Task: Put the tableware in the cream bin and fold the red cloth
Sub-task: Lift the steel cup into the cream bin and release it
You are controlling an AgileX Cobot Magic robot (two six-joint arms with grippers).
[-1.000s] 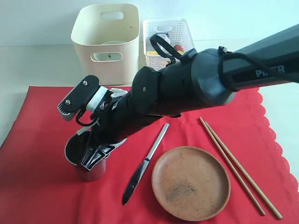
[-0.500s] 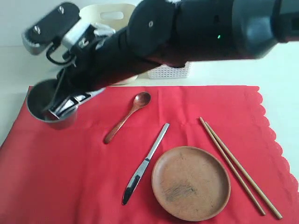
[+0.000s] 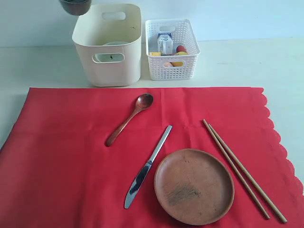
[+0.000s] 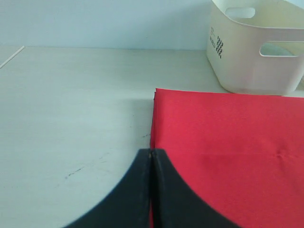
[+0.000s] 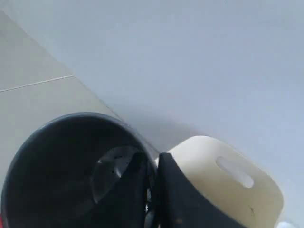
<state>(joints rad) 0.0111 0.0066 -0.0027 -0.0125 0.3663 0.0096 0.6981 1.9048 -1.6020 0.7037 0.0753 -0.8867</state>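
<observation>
Right gripper (image 5: 153, 164): jaws clamped on the rim of the steel cup (image 5: 57, 161), one finger inside, one outside. In the exterior view, only the cup's lower part is seen at the top edge, raised above the far left corner of the tall cream plastic bin (image 3: 108, 66).

Left gripper (image 4: 151, 159): fingers pressed together, held over the left edge of the large red cloth (image 3: 71, 142).

Laid on the cloth:
- brown wooden spoon (image 3: 129, 118)
- metal table knife (image 3: 148, 166)
- round brown plate (image 3: 194, 186)
- pair of wooden chopsticks (image 3: 242, 171)

A pale green-white bowl (image 3: 115, 43) is glimpsed inside the bin.
</observation>
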